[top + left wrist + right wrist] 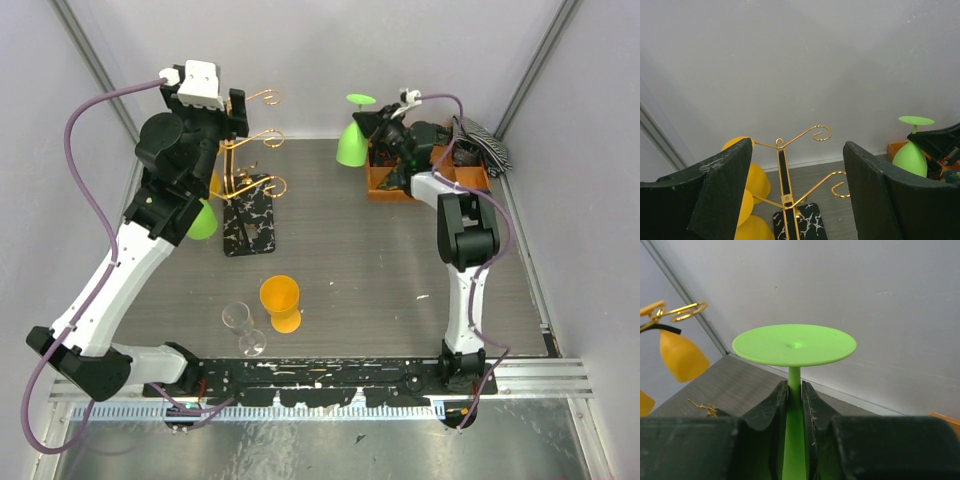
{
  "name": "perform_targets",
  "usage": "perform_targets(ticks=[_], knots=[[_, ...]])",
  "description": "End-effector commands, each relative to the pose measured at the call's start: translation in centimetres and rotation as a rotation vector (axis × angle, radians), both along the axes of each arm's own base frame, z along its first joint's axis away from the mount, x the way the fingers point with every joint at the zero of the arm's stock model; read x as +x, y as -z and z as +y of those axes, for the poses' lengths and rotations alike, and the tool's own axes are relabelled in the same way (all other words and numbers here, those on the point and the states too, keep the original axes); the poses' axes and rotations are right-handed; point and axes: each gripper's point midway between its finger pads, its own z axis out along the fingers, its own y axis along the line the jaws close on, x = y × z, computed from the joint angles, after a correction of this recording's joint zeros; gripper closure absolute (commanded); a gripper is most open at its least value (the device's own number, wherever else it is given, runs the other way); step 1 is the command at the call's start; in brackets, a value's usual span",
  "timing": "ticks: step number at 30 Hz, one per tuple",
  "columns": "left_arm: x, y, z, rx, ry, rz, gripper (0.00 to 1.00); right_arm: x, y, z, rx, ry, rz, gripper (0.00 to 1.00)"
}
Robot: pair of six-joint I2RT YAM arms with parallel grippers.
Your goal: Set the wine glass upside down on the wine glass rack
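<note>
Right fingers (pixel 770 412) clench the stem of the upside-down green plastic wine glass (pixel 794 345); left fingers (pixel 722 190) stand released facing the gold wire rack (pixel 784 175).

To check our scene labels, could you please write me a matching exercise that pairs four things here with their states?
Things:
1 right gripper
2 left gripper
3 clear wine glass
4 wine glass rack

States:
A stands on the table, near edge
B fingers wide apart, empty
C fingers shut on the green wine glass stem
D yellow glasses hang from it

Pairs: 1-C, 2-B, 3-A, 4-D
</note>
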Motion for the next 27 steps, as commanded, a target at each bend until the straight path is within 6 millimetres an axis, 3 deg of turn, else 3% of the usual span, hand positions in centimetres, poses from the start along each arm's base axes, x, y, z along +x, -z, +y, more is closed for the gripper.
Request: perform_targets(ticks=[1, 15, 16, 20, 27], knots=[[0.4, 0.2, 0.6, -0.006, -0.029, 0.011, 0.2, -2.5, -9.0, 3.1, -0.009, -0.043, -0.416, 0.99], [2.2, 1.8, 1.8, 0.022, -0.052, 0.047, 0.2, -3.1, -6.2, 12.3, -0.061, -0.198, -0.555, 0.99], [2.3, 1.8, 1.9, 0.018, -0.051, 0.047, 0.2, -3.0, -5.3, 12.9, -0.059, -0.208, -0.548, 0.99], [2.5, 1.9, 1.9, 0.013, -0.033, 0.058, 0.2, -3.3, -4.2, 14.8, -0.073, -0.228, -0.578, 1.0], [3.0, 2.4, 2.5, 0.03, -0.038, 0.083, 0.2, -3.6, -4.5, 16.9, -0.066, -0.235, -0.646, 0.99]])
